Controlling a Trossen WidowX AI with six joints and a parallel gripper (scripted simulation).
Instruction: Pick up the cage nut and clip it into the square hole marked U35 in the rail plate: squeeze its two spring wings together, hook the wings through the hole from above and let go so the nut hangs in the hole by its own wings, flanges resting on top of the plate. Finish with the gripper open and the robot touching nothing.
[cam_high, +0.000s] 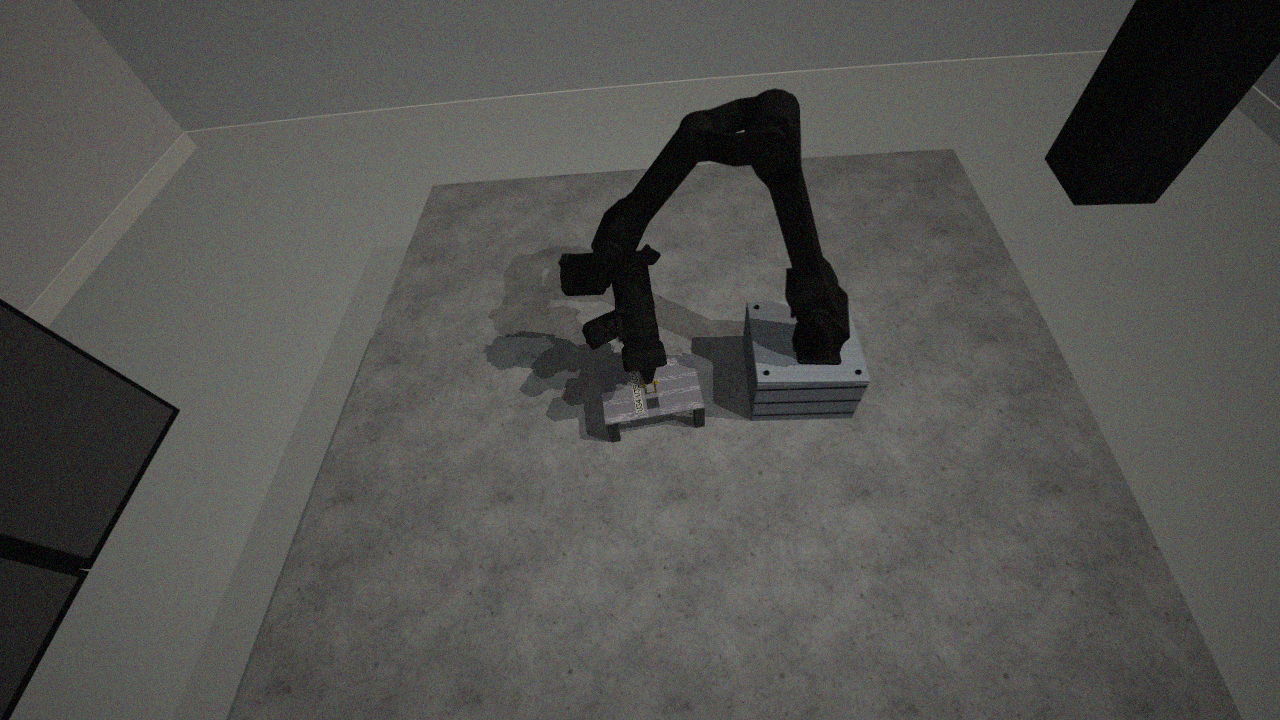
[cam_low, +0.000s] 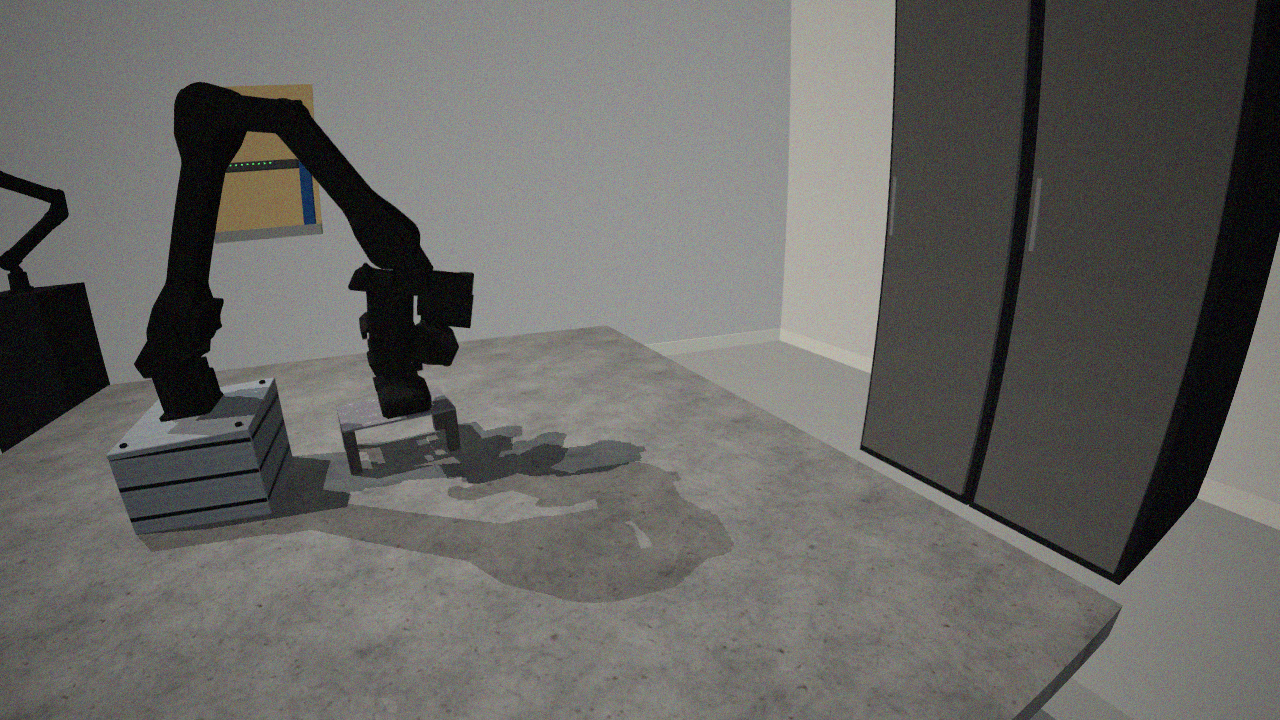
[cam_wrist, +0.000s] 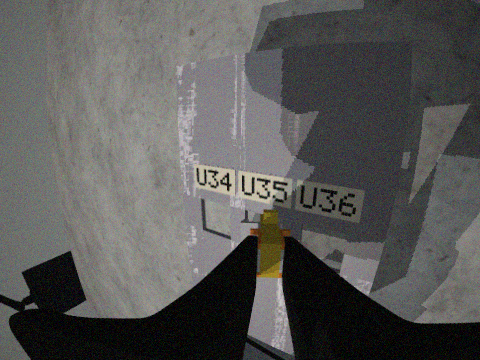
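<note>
In the near part of the wrist view, the gripper (cam_high: 648, 379) (cam_low: 407, 413) (cam_wrist: 270, 246) is clamped on the yellow cage nut (cam_wrist: 270, 255), one dark finger to its left and one to its right. The nut's long axis runs near to far, its far end pointing toward the U35 label (cam_wrist: 265, 189); small orange tabs stick out left and right. It is at the U35 position of the rail plate (cam_high: 677, 394) (cam_low: 358, 415) (cam_wrist: 215, 107); whether its wings are through the hole cannot be told. Farther off, U34 (cam_wrist: 214, 180) sits left of U35, U36 (cam_wrist: 329, 201) right.
</note>
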